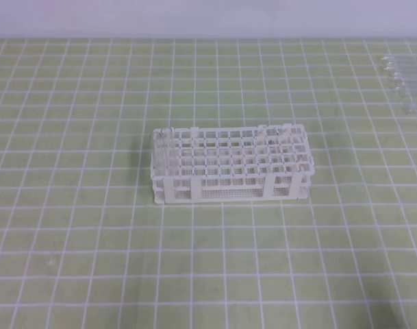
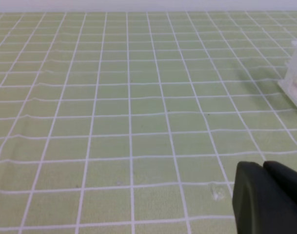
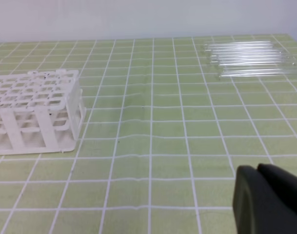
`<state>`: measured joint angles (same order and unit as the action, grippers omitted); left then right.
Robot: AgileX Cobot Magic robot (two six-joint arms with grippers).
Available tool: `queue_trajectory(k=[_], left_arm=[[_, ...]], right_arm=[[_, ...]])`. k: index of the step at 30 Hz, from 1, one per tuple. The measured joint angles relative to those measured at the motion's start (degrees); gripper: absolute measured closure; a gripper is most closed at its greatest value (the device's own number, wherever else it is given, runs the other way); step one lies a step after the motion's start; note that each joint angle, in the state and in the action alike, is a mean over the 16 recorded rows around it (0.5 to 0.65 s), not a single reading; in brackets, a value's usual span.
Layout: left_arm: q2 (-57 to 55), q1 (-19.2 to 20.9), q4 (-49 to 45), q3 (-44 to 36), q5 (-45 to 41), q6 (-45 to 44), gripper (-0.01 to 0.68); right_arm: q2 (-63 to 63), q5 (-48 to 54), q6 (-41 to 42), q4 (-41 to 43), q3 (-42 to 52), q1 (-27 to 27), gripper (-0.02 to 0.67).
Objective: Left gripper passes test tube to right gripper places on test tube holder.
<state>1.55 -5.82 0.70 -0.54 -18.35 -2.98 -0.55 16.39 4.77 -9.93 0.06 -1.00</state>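
Right of the rack [image 1: 230,164], well apart at the mat's far edge: loose tubes [image 1: 402,81] in a row, none picked; which one is the task's tube you cannot tell. Left gripper [image 2: 265,197]: closed, empty, left of the rack. Right gripper [image 3: 263,197]: closed, empty. Step: start, no tube taken yet. Next you must open the left gripper and reach across to the row.

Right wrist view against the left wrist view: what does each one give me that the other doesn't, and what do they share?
Only the right wrist view shows the row of clear tubes lying at the far right of the mat, the right-hand part of the test tube holder, and the shut right gripper. Only the left wrist view shows the shut left gripper, empty. Both share the green grid mat, and the left view catches just a sliver of the holder at its right edge.
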Motion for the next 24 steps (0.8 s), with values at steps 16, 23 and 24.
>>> queue_trajectory(k=[16, 23, 24], left_arm=[[0.0, 0.0, 0.0, 0.0, 0.1, -0.1, 0.675], [0.1, 0.0, 0.0, 0.0, 0.0, -0.1, 0.675], [0.2, 0.0, 0.0, 0.0, 0.0, -0.1, 0.675]], right_arm=[[0.0, 0.0, 0.0, 0.0, 0.0, 0.0, 0.665], [0.0, 0.0, 0.0, 0.0, 0.0, 0.0, 0.665], [0.0, 0.0, 0.0, 0.0, 0.0, 0.0, 0.665]])
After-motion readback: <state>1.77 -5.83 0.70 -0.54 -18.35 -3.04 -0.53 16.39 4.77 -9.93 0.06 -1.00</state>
